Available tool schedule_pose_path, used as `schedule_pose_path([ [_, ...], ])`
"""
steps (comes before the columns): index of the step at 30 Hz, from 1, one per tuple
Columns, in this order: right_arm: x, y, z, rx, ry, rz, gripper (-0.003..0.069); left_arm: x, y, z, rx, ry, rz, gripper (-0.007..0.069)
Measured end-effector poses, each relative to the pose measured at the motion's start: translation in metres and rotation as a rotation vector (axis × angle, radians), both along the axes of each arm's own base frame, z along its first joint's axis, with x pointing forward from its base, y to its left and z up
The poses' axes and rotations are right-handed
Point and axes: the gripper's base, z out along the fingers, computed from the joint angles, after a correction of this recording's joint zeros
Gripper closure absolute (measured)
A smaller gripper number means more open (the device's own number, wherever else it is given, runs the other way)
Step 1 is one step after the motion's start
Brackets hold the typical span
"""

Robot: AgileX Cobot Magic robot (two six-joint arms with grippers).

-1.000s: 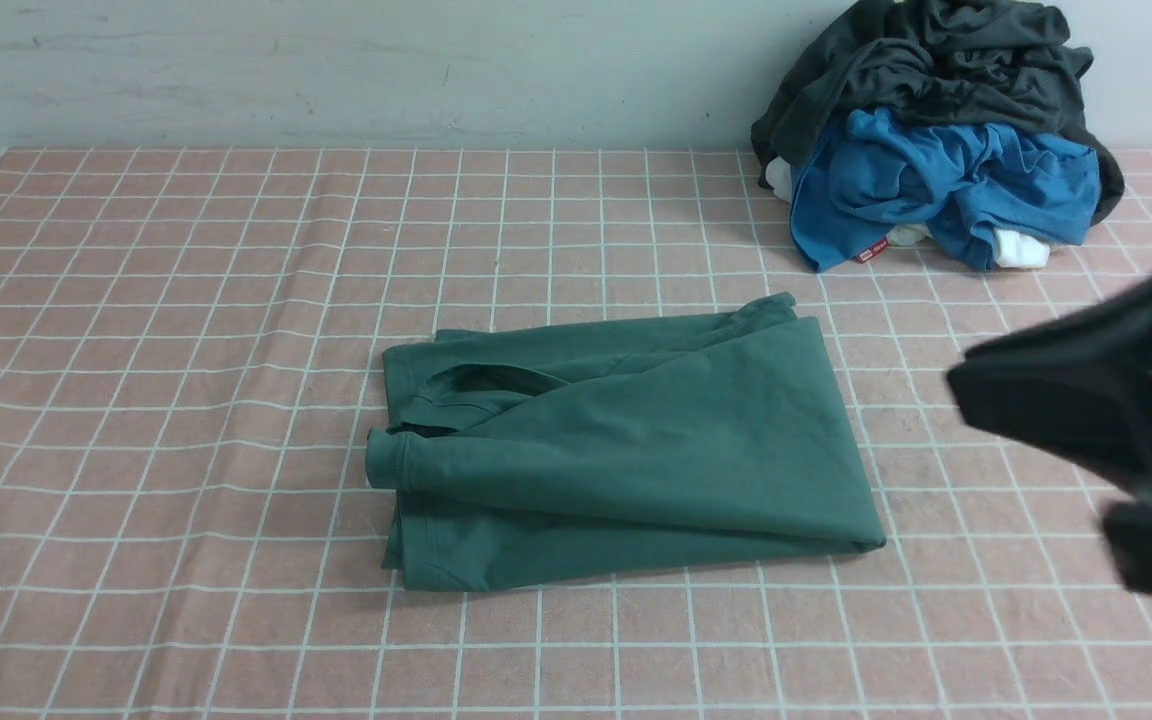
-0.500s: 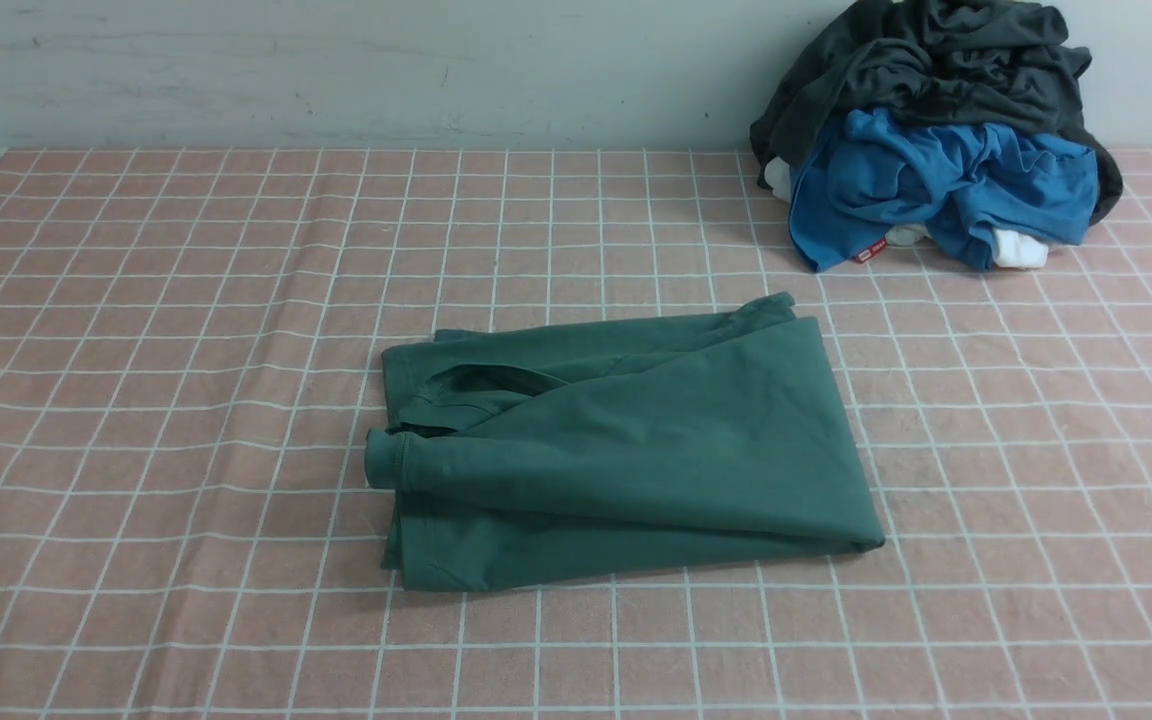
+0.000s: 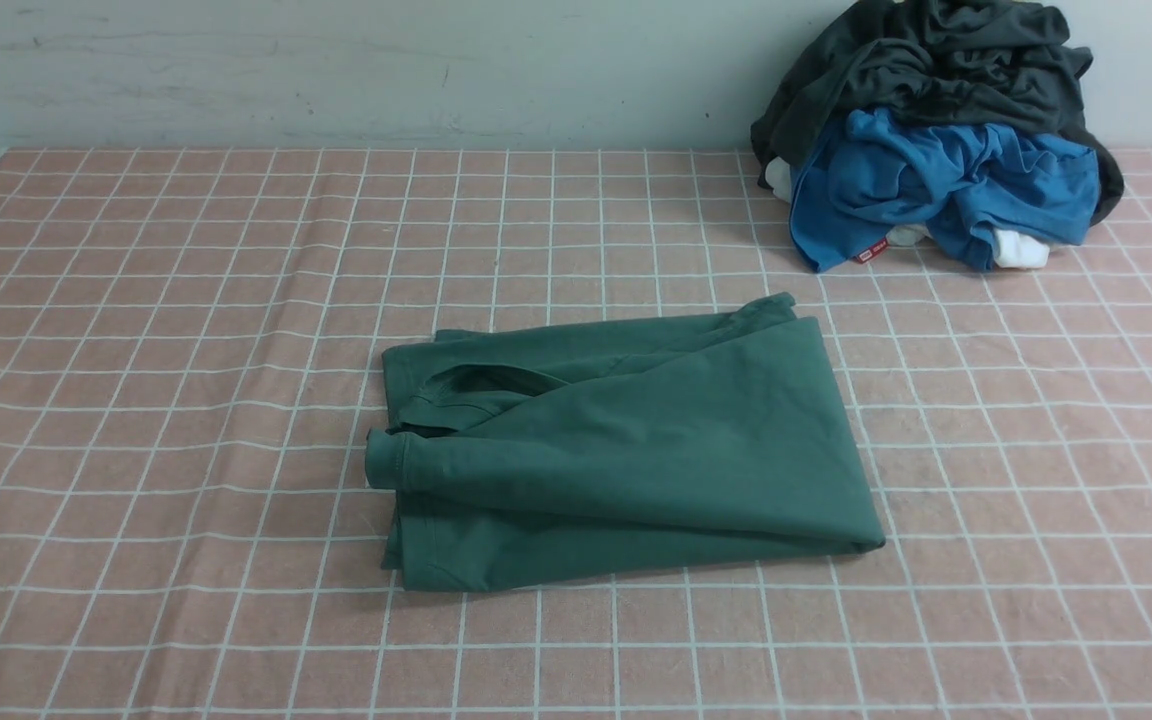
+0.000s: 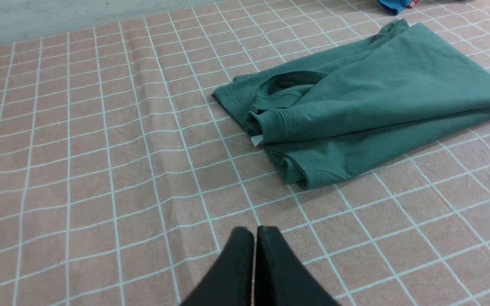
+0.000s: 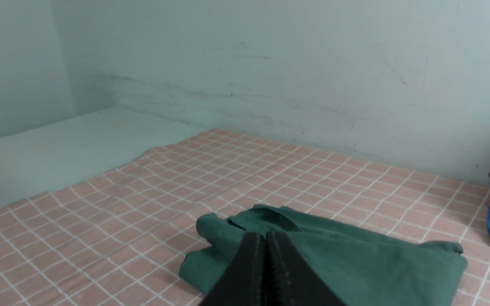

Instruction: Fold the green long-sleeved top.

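**A:** So where's the top (image 3: 626, 450) sitting right now?

**B:** It's laid folded into a rough rectangle about mid tabletop (image 3: 136, 400), on the pink checked cloth. One cuff (image 3: 383, 462) is rolled out at its left edge, and the neckline (image 3: 476, 385) is tucked just behind that. The right edge is a clean fold, tapering to a corner at the near right.

**A:** Any room around it?

**B:** Plenty. Bare cloth is seen on the left side, along the near edge, and on the right. The only crowding is at the far right corner by the wall, where a clothes pile (image 3: 936, 130) is heaped, well apart from the top.

**A:** Pincers?

**B:** Neither is caught in the front view. In the wrist views both are seen pressed fully together with nothing between them: the left pincer (image 4: 254, 231) over bare cloth near the top's cuff end, the right pincer (image 5: 265, 238) held above the table with the top behind it.

**A:** Anything hard to read?

**B:** The logo can't be seen, since it's hidden by the folds. The pile is cut off at the frame's upper edge, and only scraps of white are made out under the blue.
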Motion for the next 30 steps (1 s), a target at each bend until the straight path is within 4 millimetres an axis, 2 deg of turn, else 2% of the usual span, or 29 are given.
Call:
schedule_pose_path([
  [3,0.007,0.004,-0.014,0.030,-0.040,-0.010,0.0667,0.000,0.000,0.000,0.000,0.000,0.000,0.0627],
  [5,0.012,0.006,-0.035,0.048,-0.065,-0.054,0.0667,0.000,0.000,0.000,0.000,0.000,0.000,0.0627],
  [6,0.012,0.006,-0.034,0.051,-0.069,-0.054,0.0667,0.000,0.000,0.000,0.000,0.000,0.000,0.0627],
  [7,0.016,0.004,-0.048,0.044,-0.063,-0.126,0.0667,0.000,0.000,0.000,0.000,0.000,0.000,0.0627],
  [8,0.016,0.004,-0.048,0.044,-0.064,-0.126,0.0667,0.000,0.000,0.000,0.000,0.000,0.000,0.0627],
  [12,0.024,-0.007,-0.068,0.005,-0.017,-0.380,0.0667,0.000,0.000,0.000,0.000,0.000,0.000,0.0627],
  [15,0.026,-0.013,-0.076,-0.021,0.012,-0.498,0.0667,0.000,0.000,0.000,0.000,0.000,0.000,0.0627],
  [18,0.029,-0.021,-0.094,-0.081,0.066,-0.648,0.0667,0.000,0.000,0.000,0.000,0.000,0.000,0.0627],
  [25,0.029,-0.026,-0.107,-0.137,0.183,-0.712,0.0667,0.000,0.000,0.000,0.000,0.001,0.000,0.0627],
  [30,0.028,-0.026,-0.109,-0.150,0.208,-0.715,0.0667,0.000,0.000,0.000,0.000,0.001,0.000,0.0627],
])
